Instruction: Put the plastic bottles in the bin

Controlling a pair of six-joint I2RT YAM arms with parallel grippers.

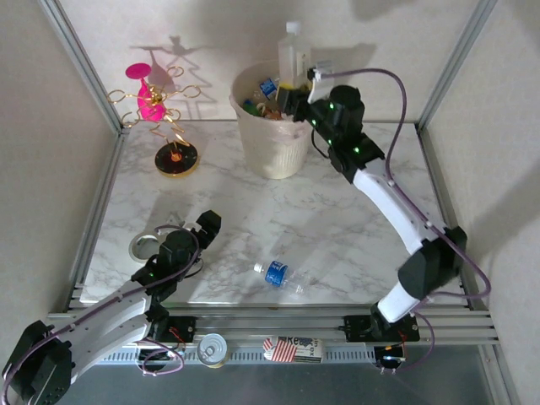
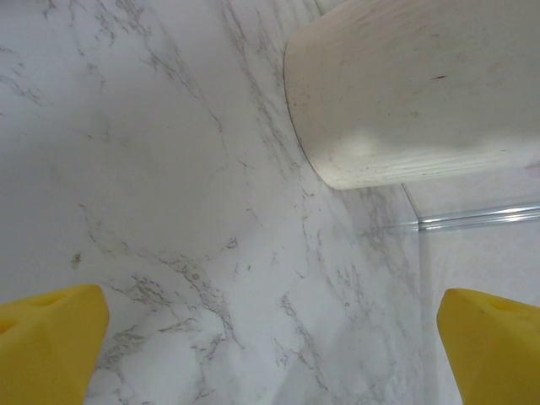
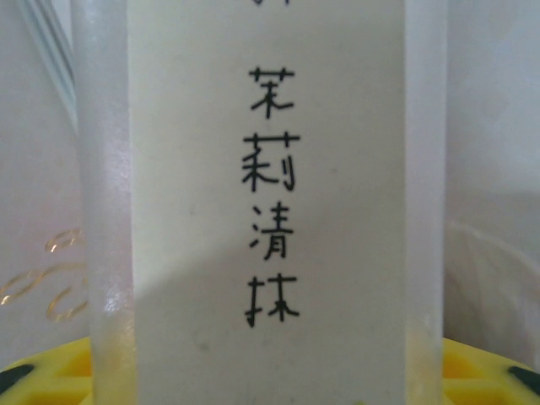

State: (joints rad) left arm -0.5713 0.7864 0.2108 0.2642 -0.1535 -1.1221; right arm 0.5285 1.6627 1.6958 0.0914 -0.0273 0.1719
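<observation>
One blue-labelled bottle (image 1: 277, 274) lies on its side on the marble bench (image 1: 337, 211), well in front of the bin (image 1: 270, 139), with bare marble all round it. The bin stands near the bench's far edge, and several bottles sit inside it. Left of the bin, close to the left frame post, is a pink-and-gold wire ornament (image 1: 159, 108) on a dark round base. To the right of the bin and in front of it the right arm reaches over the bench from the near rail.

The right arm rises from its base in a long arc, its wrist beside the bin's right rim. The right fingers (image 3: 51, 375) are clenched on a tall pale bottle (image 1: 294, 52) with a white label, held upright over the bin's mouth.

The left arm lies low, well in front and left of the bin. The left fingers (image 2: 51, 346) are spread wide, holding nothing, and point across bare marble toward the bin's base. A silver tin can (image 1: 212, 348) sits on the near rail, far in front of the bin.
</observation>
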